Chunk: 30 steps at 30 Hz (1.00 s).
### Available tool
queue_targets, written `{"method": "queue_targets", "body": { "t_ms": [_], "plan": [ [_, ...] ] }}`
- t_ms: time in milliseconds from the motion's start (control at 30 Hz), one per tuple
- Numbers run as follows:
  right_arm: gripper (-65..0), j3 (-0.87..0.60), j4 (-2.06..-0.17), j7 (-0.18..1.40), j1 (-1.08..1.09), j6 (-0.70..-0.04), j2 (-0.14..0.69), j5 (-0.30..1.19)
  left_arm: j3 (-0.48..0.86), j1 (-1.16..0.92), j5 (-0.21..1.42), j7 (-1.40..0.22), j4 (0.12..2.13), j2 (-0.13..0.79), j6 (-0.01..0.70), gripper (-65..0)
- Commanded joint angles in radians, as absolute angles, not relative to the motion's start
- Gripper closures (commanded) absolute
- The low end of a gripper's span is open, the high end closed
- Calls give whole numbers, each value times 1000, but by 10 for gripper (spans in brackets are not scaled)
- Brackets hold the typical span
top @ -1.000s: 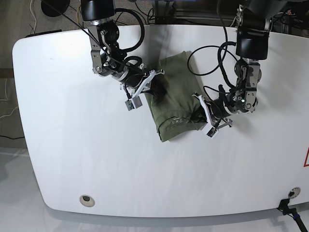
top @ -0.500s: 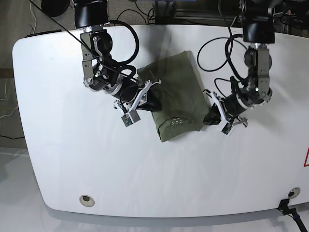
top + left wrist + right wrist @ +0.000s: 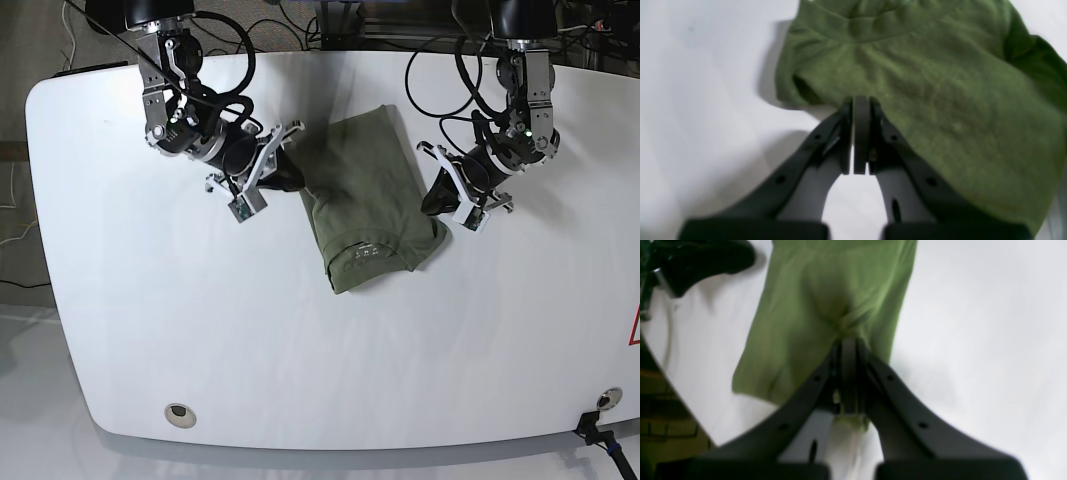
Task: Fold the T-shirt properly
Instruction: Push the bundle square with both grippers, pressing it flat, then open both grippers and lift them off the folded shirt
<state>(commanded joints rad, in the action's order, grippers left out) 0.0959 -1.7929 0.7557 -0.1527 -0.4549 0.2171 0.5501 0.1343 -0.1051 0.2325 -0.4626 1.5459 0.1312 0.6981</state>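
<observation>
I see the T-shirt (image 3: 372,200) lying folded into a compact olive-green block near the middle of the white table (image 3: 150,330), slightly toward the far side, with its ribbed collar edge at the near end.

My left gripper (image 3: 437,198) sits at the right edge of the cloth. In the left wrist view its fingers (image 3: 861,133) are pressed flat together with nothing between them, the tips just at the shirt's (image 3: 923,76) border.

My right gripper (image 3: 287,181) is at the left edge of the cloth. In the right wrist view its fingers (image 3: 848,376) are clenched too, and a small fold of green fabric (image 3: 826,316) shows pinched below the pads, so it is grasping the T-shirt's edge.

Both wrist views are blurred.
</observation>
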Motion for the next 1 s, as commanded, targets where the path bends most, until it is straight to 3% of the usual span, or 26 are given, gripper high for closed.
{"method": "queue_targets", "body": {
  "t_ms": [200, 400, 500, 867, 1000],
  "plan": [
    [0, 96, -1791, 754, -185, -456, 216, 512, 108, -24, 234, -461, 1414, 113, 698, 0],
    [0, 96, -1744, 750, -220, -456, 179, 450, 59, -7, 234, -354, 1308, 113, 698, 0],
    [0, 96, -1715, 748, -222, -456, 176, 452, 54, 7, 234, -352, 1300, 113, 698, 0],
    [0, 97, -1709, 748, -236, -455, 44, 446, 54, 84, 234, -352, 1274, 117, 698, 0],
    [0, 97, -1712, 748, -236, -455, 38, 446, 54, 90, 234, -352, 1276, 119, 698, 0]
  ]
}}
